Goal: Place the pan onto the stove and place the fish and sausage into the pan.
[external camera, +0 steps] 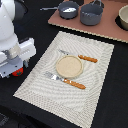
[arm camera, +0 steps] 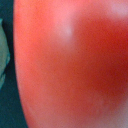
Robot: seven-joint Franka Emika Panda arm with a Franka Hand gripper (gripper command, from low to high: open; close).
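Observation:
The pan (external camera: 67,9), small and grey-blue with a thin handle pointing to the exterior view's left, sits on the pinkish-brown stove (external camera: 107,27) at the back. A white piece, the fish (external camera: 70,9), lies inside it. The red sausage (external camera: 19,73) lies on the dark table at the exterior view's left, mostly covered by my gripper (external camera: 16,70), which is down over it. In the wrist view the sausage (arm camera: 70,65) fills nearly the whole picture, very close and blurred. My fingers do not show in either view, so I cannot tell whether they are closed on it.
A larger grey pot (external camera: 91,14) stands on the stove beside the pan, and a pale bowl (external camera: 124,17) at the stove's right end. A woven placemat (external camera: 35,85) holds a round plate (external camera: 68,66), a fork (external camera: 62,80) and a knife (external camera: 85,58).

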